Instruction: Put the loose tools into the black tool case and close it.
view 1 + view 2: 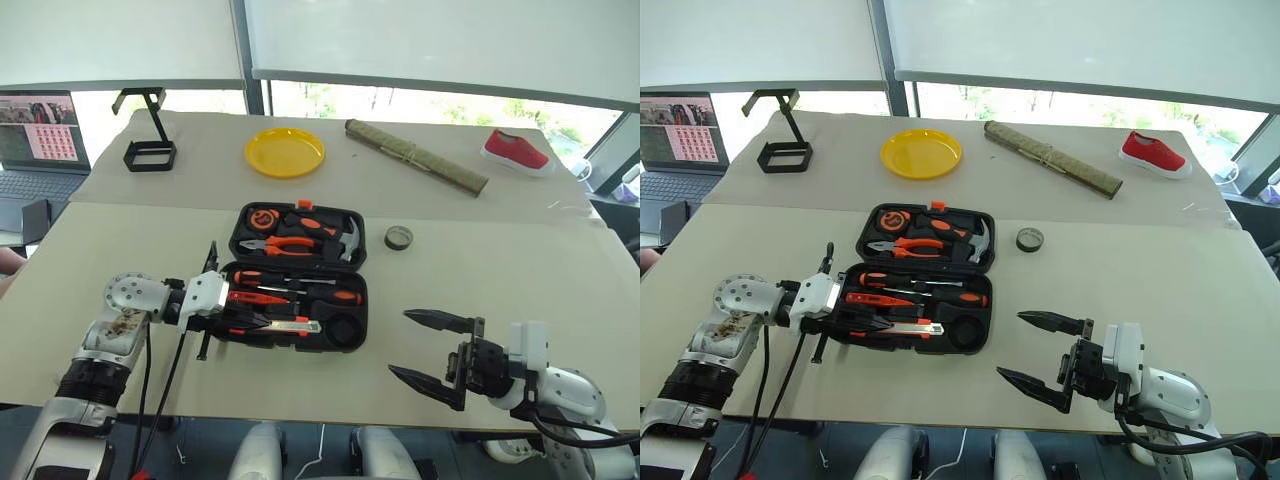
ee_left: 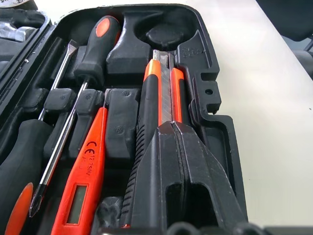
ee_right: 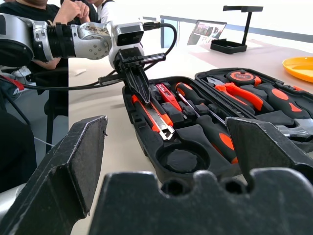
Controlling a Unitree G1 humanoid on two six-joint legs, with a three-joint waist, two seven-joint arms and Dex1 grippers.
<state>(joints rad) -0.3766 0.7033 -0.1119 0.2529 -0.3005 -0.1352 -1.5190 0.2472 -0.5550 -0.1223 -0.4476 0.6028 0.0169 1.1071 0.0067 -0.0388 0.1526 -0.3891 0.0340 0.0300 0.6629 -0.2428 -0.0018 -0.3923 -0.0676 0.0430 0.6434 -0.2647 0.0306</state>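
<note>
A: So where am I driving this thing, a workshop?

B: Nah, I'd say an office or lab demo room. I see a big table (image 1: 150,250) covered in plain beige sheeting, roller blinds (image 1: 430,45) over wide windows with greenery outside, and a laptop (image 1: 40,140) open off to my left. In the right wrist view people (image 3: 73,10) sit close by. The random props, a yellow plate (image 1: 285,152) and a red shoe (image 1: 517,150), look staged.

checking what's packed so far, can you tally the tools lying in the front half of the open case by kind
Orange-and-black-handled screwdrivers: 2
Small orange tester screwdriver: 1
Orange-and-black utility knife: 1
Total: 4
The round recess of the black plastic tool case is empty; the small dark tape roll sits on the table.
</note>
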